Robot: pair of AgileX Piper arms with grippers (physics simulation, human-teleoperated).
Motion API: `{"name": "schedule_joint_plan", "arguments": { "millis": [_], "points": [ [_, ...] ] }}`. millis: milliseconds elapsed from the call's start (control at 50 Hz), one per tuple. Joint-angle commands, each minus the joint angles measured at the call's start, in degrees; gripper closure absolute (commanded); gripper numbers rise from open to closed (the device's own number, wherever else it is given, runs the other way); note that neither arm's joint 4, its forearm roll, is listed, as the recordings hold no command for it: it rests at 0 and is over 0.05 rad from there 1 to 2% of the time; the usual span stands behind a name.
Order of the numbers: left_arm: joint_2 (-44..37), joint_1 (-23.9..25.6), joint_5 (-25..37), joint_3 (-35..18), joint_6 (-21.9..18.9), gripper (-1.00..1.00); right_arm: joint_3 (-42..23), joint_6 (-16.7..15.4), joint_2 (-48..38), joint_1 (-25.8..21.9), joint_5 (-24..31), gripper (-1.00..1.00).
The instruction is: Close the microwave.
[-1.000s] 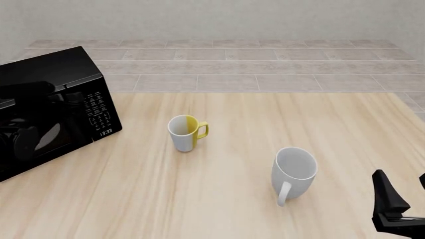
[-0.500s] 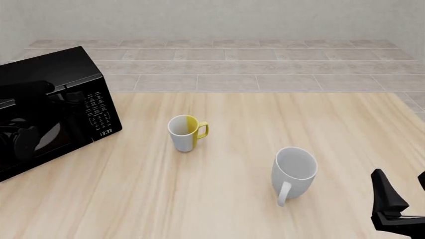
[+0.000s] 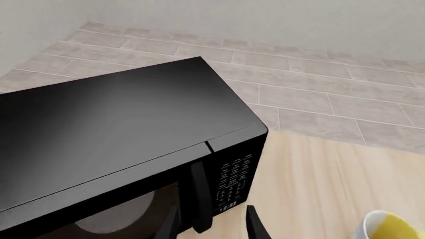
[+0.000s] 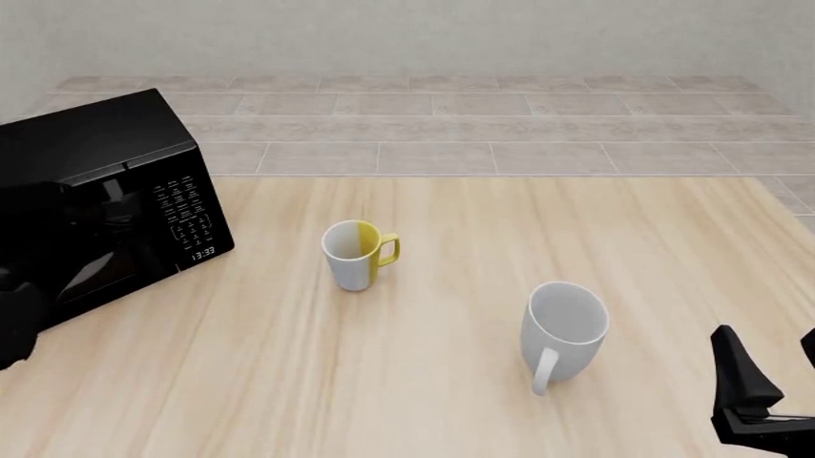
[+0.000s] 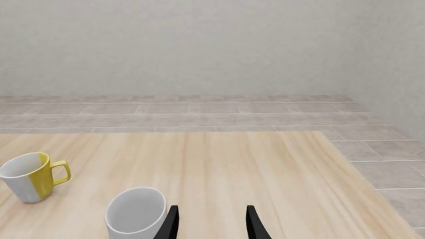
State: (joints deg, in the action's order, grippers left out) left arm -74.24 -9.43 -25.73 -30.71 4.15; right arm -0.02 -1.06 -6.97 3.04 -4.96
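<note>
Left gripper (image 3: 211, 225): fingers parted, empty, just before the microwave (image 4: 102, 205) door handle (image 3: 197, 199); door shut, unit at table's (image 4: 421, 382) far left. Right gripper (image 5: 211, 223): parted, empty, beside white mug (image 4: 563, 332). Yellow-and-white mug (image 4: 355, 253): mid-table.

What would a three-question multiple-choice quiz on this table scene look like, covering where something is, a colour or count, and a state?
1. Where does the microwave sit on the table in the front view?
A. far left
B. centre
C. far right

2. How many mugs are on the table?
A. one
B. two
C. three

3. What is the right gripper doing?
A. gripping a mug
B. open, holding nothing
C. pressing a button

Answers:
1 A, it fills the left edge.
2 B, a white and yellow mug and a plain white mug.
3 B, its fingers stand apart with bare table between.
</note>
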Motion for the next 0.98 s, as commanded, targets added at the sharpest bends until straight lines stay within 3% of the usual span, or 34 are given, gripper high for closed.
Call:
{"name": "schedule_joint_plan", "arguments": {
  "millis": [20, 220, 420, 680, 720, 780, 980],
  "points": [
    [18.1, 3.69, 4.29, 8.41, -1.44, -1.0, 0.0, -0.12, 0.66, -0.13, 0.57, -1.0],
    [36.78, 7.77, 16.6, 10.77, -1.44, -1.0, 0.0, -0.02, 1.33, -0.29, 1.18, -1.0],
    [50.19, 7.18, 26.25, 11.85, -1.41, -1.0, -0.01, -0.07, 1.64, -0.37, 1.34, -1.0],
    [61.01, 7.99, 34.34, 14.72, 2.01, -1.0, -0.01, -0.12, -3.47, -1.29, -3.71, -1.0],
    [64.7, 7.72, 32.57, 19.89, 2.16, -1.0, -0.01, -0.27, -4.46, -1.58, -4.71, -1.0],
    [65.86, 8.9, 34.12, 20.6, 4.56, -1.0, -0.02, -0.47, -6.13, -1.92, -6.34, -1.0],
    [72.21, 8.12, 39.56, 19.45, 2.39, -1.0, -0.01, -0.47, -5.65, -1.84, -5.85, -1.0]
  ]
}}
